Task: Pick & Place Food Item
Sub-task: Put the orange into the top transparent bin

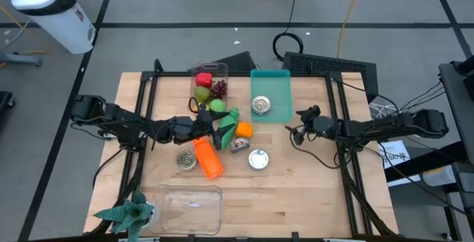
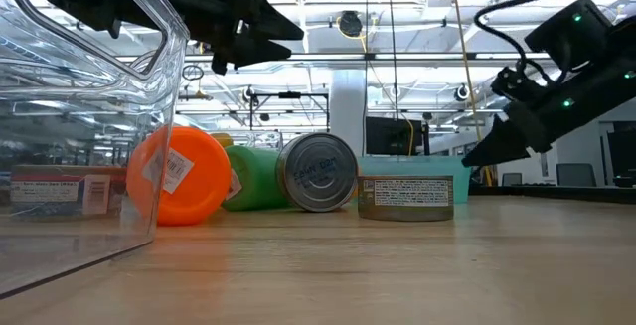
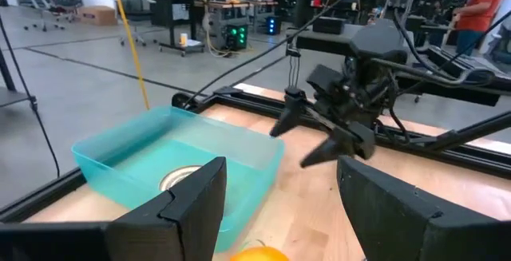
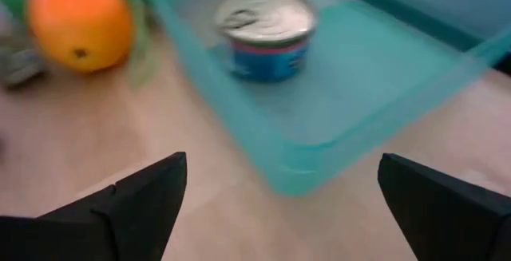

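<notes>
My left gripper (image 1: 221, 129) hovers open above the pile of food at mid-table, nothing between its fingers (image 3: 192, 205). Under and around it lie an orange fruit (image 1: 244, 129), a green bottle (image 1: 224, 115) and an orange bottle (image 1: 208, 158) on its side. My right gripper (image 1: 296, 132) stands wide open and empty, low over the table at the near right corner of the teal tray (image 1: 281, 79). It points toward the tray (image 4: 335, 133) and the can (image 4: 267, 33) standing upright in it. The orange fruit (image 4: 78, 21) lies beyond the tray's corner.
Three more cans (image 1: 186, 159) (image 1: 258, 159) (image 1: 238, 145) lie on the wood near the pile. A clear box (image 1: 209, 83) with grapes, a pear and a red item sits at the far side. An empty clear bin (image 1: 191, 206) and a green leafy item (image 1: 126, 212) are at the near left.
</notes>
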Robot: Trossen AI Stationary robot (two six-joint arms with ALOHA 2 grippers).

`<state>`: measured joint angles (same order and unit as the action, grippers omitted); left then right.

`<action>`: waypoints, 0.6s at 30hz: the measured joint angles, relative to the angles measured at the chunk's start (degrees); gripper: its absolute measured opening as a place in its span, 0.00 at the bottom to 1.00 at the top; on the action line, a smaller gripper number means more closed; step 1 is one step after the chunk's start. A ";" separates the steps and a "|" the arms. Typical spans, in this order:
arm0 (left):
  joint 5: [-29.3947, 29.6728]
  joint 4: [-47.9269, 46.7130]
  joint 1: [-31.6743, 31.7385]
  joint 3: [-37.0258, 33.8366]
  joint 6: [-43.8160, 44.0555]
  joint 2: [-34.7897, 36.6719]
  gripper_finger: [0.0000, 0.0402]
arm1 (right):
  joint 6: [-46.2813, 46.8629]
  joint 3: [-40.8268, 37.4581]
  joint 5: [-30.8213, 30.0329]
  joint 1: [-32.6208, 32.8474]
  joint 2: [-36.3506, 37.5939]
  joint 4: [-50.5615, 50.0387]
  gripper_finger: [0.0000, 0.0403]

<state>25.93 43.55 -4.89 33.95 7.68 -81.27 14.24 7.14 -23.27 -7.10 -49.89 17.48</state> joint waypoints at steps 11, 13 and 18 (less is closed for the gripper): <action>-4.75 -30.88 0.64 13.43 13.36 -0.99 0.61 | -2.54 -0.02 1.03 -0.69 0.00 4.58 0.98; -5.45 -37.68 1.27 17.56 16.85 -2.28 0.61 | -2.52 -0.02 1.03 -0.69 0.00 4.30 0.98; -6.50 -46.89 2.26 24.65 15.30 -6.97 0.61 | 0.29 0.00 3.31 -0.71 0.00 3.90 0.98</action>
<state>19.43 -3.34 -2.62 58.61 22.98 -88.25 14.53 7.14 -19.96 -7.81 -49.89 21.37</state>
